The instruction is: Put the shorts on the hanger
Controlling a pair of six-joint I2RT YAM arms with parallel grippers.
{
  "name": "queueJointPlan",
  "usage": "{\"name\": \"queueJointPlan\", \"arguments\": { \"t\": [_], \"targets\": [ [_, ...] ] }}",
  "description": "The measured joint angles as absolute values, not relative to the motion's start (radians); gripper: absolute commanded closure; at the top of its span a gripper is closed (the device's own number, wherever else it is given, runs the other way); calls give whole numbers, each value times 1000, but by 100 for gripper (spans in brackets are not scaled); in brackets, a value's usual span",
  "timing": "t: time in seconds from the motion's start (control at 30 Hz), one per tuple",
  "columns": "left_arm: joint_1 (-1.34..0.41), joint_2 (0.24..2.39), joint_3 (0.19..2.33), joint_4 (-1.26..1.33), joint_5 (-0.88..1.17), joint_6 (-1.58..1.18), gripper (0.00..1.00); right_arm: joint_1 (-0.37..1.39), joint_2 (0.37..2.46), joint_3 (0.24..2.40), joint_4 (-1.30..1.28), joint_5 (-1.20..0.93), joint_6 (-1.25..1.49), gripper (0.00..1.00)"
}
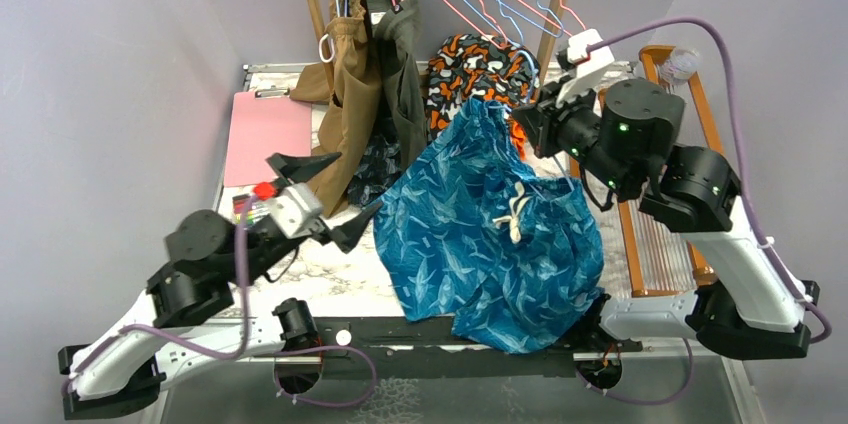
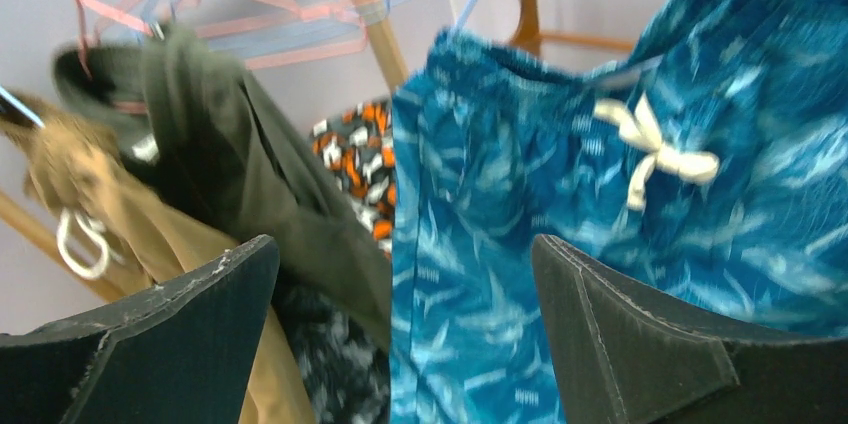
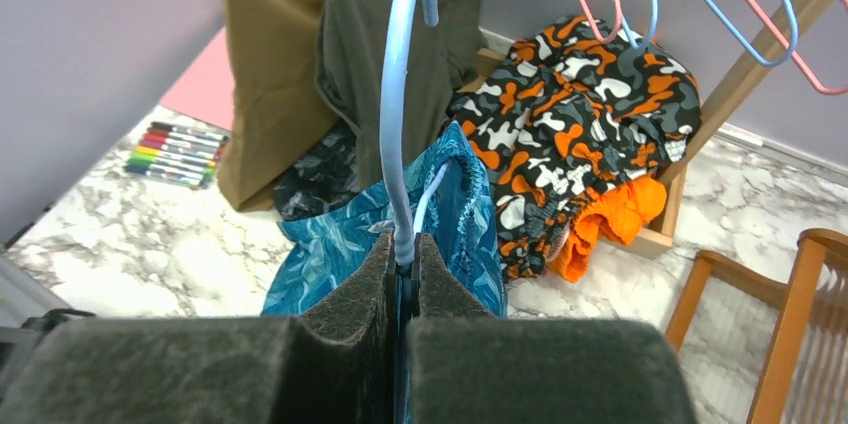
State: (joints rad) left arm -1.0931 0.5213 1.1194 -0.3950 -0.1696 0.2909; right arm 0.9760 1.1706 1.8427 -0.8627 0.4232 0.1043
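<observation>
The shorts [image 1: 490,234] hung from the hanger [image 3: 398,94], their legs spreading down over the tabletop's [image 1: 330,279] near edge and the bow [image 1: 515,214] facing front. Above the shorts' waistband, the right gripper [image 3: 403,249] was pressed together, pinching the hanger's neck below the hook. Left of the shorts, the left gripper [image 1: 335,194] stood spread wide, holding nothing. Behind the shorts lay a camo garment [image 1: 470,64]. An olive garment [image 1: 400,54] and a tan garment [image 1: 350,84] hung to their left.
</observation>
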Motion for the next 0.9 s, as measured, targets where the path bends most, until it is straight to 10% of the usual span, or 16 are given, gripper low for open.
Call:
{"name": "queueJointPlan", "arguments": {
  "t": [0.9],
  "targets": [
    [-1093, 437, 619, -339, -789, -3, 6, 884, 1503, 1979, -741, 408, 147, 99]
  ]
}}
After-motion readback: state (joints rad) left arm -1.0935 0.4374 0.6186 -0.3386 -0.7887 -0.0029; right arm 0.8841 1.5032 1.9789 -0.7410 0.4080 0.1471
